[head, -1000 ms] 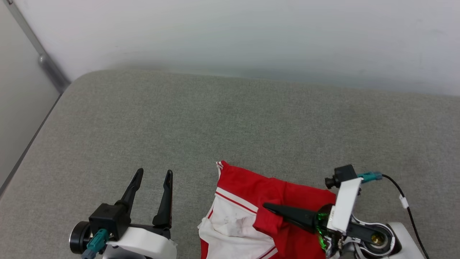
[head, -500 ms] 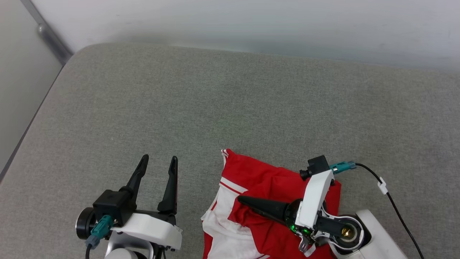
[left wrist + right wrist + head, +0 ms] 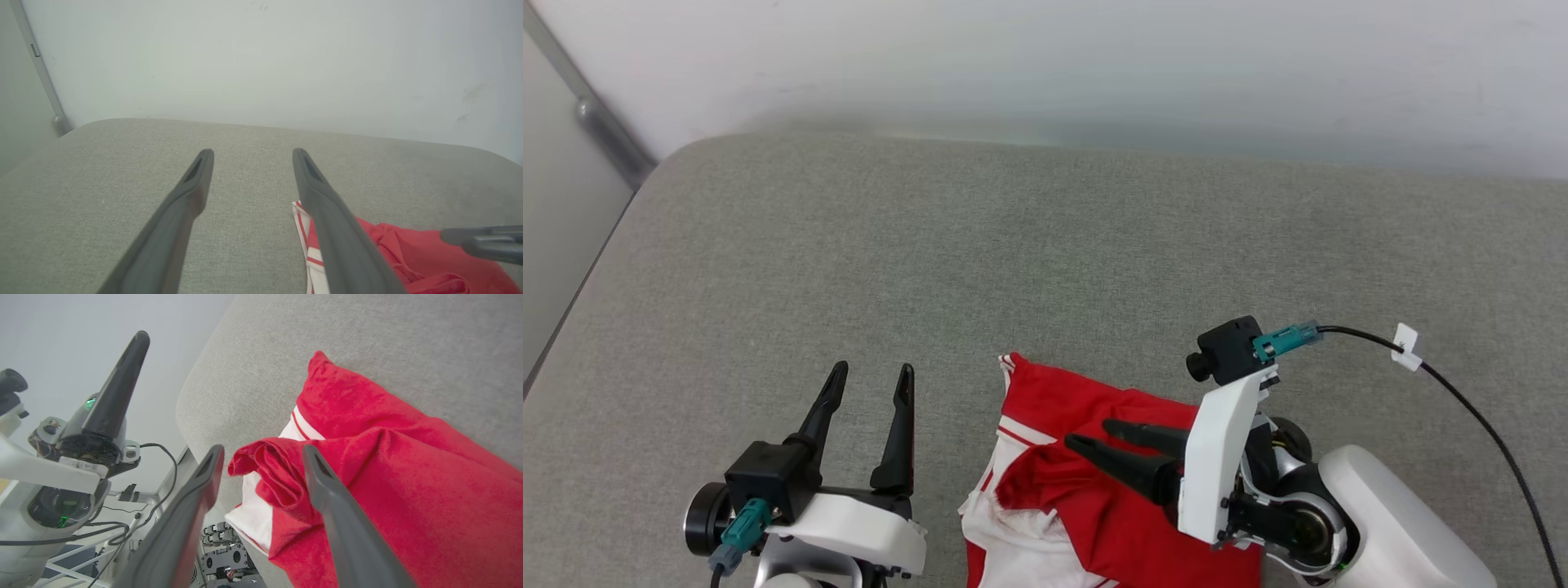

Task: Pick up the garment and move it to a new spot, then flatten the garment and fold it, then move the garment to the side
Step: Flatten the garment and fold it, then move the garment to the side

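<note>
Right fingers (image 3: 1119,462) have parted above garment (image 3: 1045,402) on grey cushion (image 3: 1045,261) by white wall (image 3: 1094,65); left fingers (image 3: 900,441) apart.

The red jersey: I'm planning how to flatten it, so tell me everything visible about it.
The jersey is red, soft-looking fabric with a white sleeve panel edged in red-white striped trim. It lies crumpled on the grey cushion at its near edge, cut off by the head view's bottom. A raised red fold bunches near its middle; the open right gripper hangs over that fold, contact unclear. The visible red is plain. The open left gripper stands apart from it.
</note>
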Motion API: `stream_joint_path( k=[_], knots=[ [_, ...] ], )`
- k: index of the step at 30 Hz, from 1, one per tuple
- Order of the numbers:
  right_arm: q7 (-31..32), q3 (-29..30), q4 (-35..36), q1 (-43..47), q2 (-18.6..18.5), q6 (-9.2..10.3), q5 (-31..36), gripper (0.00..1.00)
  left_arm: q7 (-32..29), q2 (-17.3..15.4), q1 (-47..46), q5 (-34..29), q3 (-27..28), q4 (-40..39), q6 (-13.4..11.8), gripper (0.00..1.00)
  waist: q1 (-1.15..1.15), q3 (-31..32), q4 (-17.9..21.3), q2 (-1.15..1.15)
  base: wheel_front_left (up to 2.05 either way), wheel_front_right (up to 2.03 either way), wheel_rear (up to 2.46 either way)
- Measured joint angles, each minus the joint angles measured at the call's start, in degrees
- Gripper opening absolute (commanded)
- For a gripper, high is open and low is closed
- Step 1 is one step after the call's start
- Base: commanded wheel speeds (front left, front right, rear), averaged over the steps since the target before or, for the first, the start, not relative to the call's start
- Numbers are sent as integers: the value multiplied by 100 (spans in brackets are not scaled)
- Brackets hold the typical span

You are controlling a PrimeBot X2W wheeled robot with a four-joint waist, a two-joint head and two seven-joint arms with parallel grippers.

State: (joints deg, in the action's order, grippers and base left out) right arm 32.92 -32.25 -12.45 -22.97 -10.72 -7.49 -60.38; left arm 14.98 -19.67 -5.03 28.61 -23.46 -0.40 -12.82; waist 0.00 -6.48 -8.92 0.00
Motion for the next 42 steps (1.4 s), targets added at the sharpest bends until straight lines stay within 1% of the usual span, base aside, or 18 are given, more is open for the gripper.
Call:
stream_joint_path(
  k=[2,4,8,11,14,18,21,23,26,31,36,37,42],
  knots=[
    [-129,-94,114,-2,-145,-1,277,100,0,-8,17,-7,-3,-10,-2,100,0,59,62,0,0,0,0],
    [-346,-60,185,-1,-298,-1,565,100,0,-21,43,-5,1,-15,-16,100,0,113,126,0,0,0,0],
    [-954,353,165,96,-554,-1,1447,100,-18,-57,118,1,21,-29,-64,100,0,215,253,0,0,0,0],
    [-1400,905,119,321,-654,-1,2209,100,-21,-91,159,21,44,-46,-105,100,0,288,354,0,0,0,0],
    [-1845,1616,143,641,-662,-1,2933,100,-35,-111,249,33,67,-47,-153,100,0,369,456,0,0,0,0],
    [-2373,2525,406,1110,-514,-1,3740,100,-36,-136,347,77,129,-45,-205,100,0,485,594,0,0,0,0],
    [-2702,3006,701,1403,-330,-1,4192,100,-35,-160,446,82,165,-53,-261,100,0,582,692,0,0,0,0],
    [-2807,3217,913,1584,-160,-1,4358,100,-35,-170,516,89,183,-85,-296,100,0,649,753,0,0,0,0],
    [-2943,3385,1246,1835,41,-1,4587,100,-34,-189,590,89,214,-125,-335,100,0,726,820,0,0,0,0],
    [-2962,3373,1726,2275,374,-1,4846,100,-24,-202,739,88,261,-167,-379,100,-1,844,861,0,0,0,0],
    [-2892,3344,2041,2685,560,-1,4930,100,-16,-208,842,75,307,-149,-383,100,-1,930,851,0,0,0,0],
    [-2880,3336,2125,2882,623,-1,4930,100,-13,-202,849,29,304,-113,-383,100,-1,973,834,0,0,0,0],
    [-2793,3384,2273,3051,700,-1,4946,100,-9,-199,906,26,341,-81,-383,100,-1,1019,838,0,0,0,0]
  ],
)
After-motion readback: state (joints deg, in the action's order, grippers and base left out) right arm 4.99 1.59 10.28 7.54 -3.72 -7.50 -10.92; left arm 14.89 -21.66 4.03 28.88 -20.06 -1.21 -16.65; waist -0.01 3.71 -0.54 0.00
